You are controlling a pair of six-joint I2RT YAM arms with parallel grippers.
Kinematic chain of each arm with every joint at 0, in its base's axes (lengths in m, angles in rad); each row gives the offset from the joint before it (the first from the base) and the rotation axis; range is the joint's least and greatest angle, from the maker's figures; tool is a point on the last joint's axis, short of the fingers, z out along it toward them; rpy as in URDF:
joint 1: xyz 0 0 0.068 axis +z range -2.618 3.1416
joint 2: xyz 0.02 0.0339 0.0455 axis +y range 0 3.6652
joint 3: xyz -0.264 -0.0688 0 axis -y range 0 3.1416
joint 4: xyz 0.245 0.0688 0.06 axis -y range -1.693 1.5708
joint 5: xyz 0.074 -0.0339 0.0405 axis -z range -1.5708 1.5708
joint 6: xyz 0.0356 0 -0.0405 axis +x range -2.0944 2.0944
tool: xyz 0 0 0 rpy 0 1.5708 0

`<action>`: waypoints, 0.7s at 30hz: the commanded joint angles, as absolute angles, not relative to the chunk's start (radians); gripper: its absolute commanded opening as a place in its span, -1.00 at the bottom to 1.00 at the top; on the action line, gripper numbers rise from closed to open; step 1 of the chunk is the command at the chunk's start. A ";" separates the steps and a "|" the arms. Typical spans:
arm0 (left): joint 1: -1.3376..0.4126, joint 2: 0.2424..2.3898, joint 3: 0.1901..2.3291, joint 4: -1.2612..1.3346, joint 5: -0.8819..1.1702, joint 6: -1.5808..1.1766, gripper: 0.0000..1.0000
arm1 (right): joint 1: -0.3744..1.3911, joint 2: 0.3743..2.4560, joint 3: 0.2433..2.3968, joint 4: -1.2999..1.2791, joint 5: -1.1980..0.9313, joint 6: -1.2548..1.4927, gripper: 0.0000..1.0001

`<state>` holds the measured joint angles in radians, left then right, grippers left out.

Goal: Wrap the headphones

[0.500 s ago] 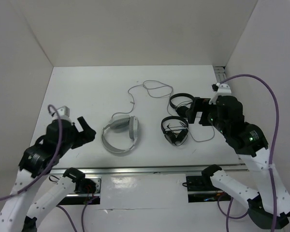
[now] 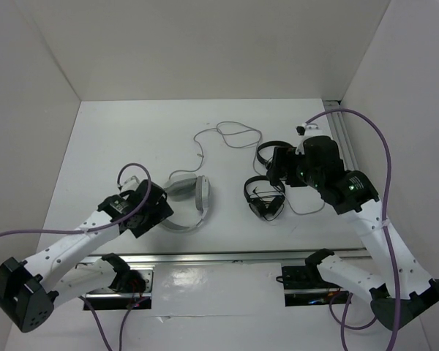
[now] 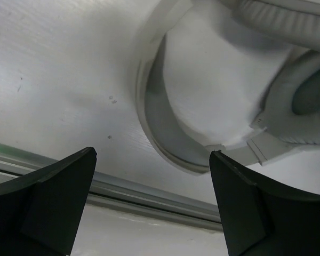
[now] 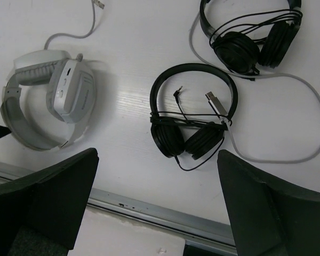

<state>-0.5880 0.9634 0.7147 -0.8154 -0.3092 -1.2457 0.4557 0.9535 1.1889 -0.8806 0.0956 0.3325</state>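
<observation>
We locate the grey-white over-ear headphones (image 2: pixel 194 191) flat on the white table (image 2: pixel 117 139), left of centre and near the metal front rail (image 2: pixel 241 256). Their thin grey cable (image 2: pixel 227 135) lies in loose loops farther back, toward the middle of the table.

The top view alone shows the full run of the cable. In that view the left end effector (image 2: pixel 158 209) covers the near-left part of the headband. In the left wrist view the left end effector (image 3: pixel 152 154) has its fingers spread wide and holds nothing. The curved headband of the headphones (image 3: pixel 154 122) lies between and just beyond them, with a padded earcup at upper right.

The right end effector (image 2: pixel 279 167) hangs above the table, fingers wide apart and empty. In the top view it hides part of the far black on-ear headphones (image 2: pixel 267 150). The right wrist view shows the right end effector (image 4: pixel 157 154) and both black sets: the far black on-ear headphones (image 4: pixel 250 37), and the near black on-ear headphones (image 4: pixel 191 122) just right of the headphones (image 4: pixel 69 93). A loose grey lead (image 4: pixel 288 133) curves around the near set's right side.
</observation>
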 commanded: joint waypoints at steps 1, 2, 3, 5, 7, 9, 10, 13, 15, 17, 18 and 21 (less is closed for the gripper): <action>-0.635 1.024 0.701 -0.764 -0.388 -1.448 1.00 | 0.463 0.951 1.204 -0.821 0.052 0.304 1.00; -0.644 1.055 0.701 -0.764 -0.400 -1.472 1.00 | 0.463 0.951 1.204 -0.821 0.052 0.304 1.00; -0.655 1.081 0.692 -0.764 -0.413 -1.492 1.00 | 0.463 0.942 1.195 -0.821 0.043 0.304 1.00; -0.669 1.155 0.683 -0.743 -0.425 -1.529 1.00 | 0.463 0.933 1.195 -0.810 0.031 0.304 1.00; -0.680 1.201 0.672 -0.695 -0.443 -1.548 1.00 | 0.463 0.922 1.186 -0.801 0.019 0.304 1.00; -0.680 1.248 0.672 -0.676 -0.443 -1.560 1.00 | 0.463 0.911 1.173 -0.792 0.005 0.304 1.00; -0.680 1.296 0.672 -0.676 -0.454 -1.586 0.96 | 0.463 0.902 1.173 -0.792 0.005 0.304 1.00; -0.680 1.368 0.672 -0.664 -0.454 -1.609 0.78 | 0.463 0.902 1.173 -0.792 -0.020 0.304 1.00; -0.680 1.402 0.663 -0.641 -0.445 -1.621 0.34 | 0.463 0.902 1.173 -0.792 -0.029 0.304 1.00; -0.680 1.460 0.663 -0.641 -0.423 -1.611 0.09 | 0.463 0.891 1.173 -0.792 -0.029 0.304 1.00; -0.680 1.477 0.663 -0.626 -0.423 -1.611 -0.17 | 0.463 0.891 1.173 -0.792 -0.029 0.304 1.00; -0.699 1.505 0.678 -0.658 -0.410 -1.626 -0.77 | 0.463 0.882 1.173 -0.782 -0.049 0.304 1.00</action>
<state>-0.6815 1.4311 0.7204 -0.6941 -0.4694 -1.5841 0.4557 0.9077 1.1709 -0.8478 -0.0204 0.3168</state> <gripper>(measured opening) 0.190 0.999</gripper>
